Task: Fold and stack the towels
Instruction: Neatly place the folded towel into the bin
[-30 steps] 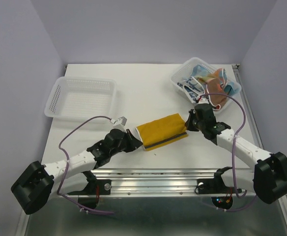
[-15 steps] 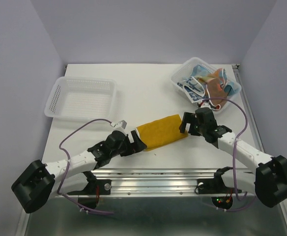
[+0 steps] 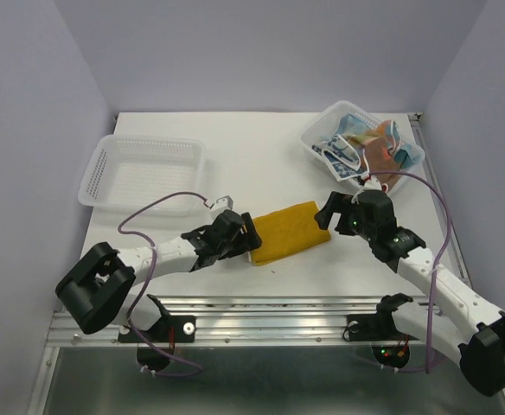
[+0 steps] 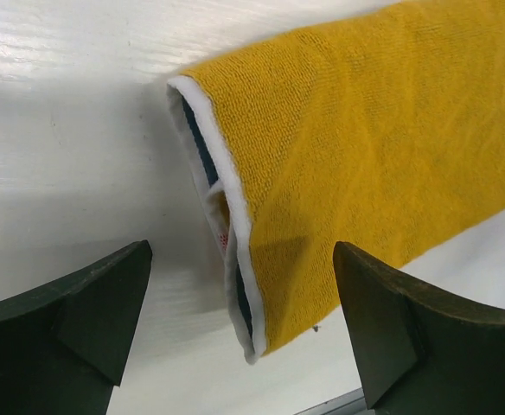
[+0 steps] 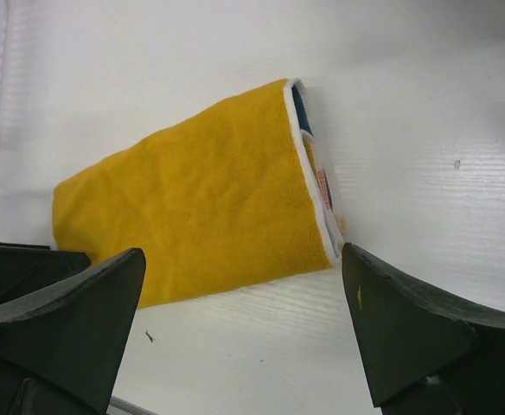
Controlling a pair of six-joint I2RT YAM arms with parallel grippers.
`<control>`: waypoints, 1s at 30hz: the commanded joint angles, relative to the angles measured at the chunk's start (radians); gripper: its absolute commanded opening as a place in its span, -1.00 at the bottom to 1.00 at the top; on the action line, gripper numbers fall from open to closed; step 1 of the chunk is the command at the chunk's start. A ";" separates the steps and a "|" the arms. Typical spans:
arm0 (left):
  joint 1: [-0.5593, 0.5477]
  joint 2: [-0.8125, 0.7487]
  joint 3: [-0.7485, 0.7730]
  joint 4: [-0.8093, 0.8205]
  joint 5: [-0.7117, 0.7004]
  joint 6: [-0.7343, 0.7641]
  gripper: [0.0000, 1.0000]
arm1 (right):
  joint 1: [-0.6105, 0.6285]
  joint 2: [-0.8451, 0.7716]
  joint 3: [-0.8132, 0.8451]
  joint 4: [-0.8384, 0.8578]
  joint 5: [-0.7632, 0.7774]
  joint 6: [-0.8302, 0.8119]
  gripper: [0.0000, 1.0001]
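Note:
A mustard yellow towel lies folded on the white table, a white hem and darker layers showing at its ends. My left gripper is at its left end, open, the jaws standing either side of the hem without touching it. At the towel's right end my right gripper is open too, its fingers above the cloth. More towels, blue-white patterned and orange-red, are heaped in the basket at the back right.
An empty white perforated basket stands at the back left. The basket holding the heap is near the table's right edge. A metal rail runs along the near edge between the arm bases.
Both grippers have opened and let go of the yellow towel, which now lies folded flat. The left arm's elbow swung inward; the right gripper backed off slightly to the right.

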 commanded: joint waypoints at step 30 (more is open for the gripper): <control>-0.089 0.404 0.383 -0.370 -0.394 0.126 -1.00 | 0.004 -0.145 -0.037 -0.012 0.011 0.052 1.00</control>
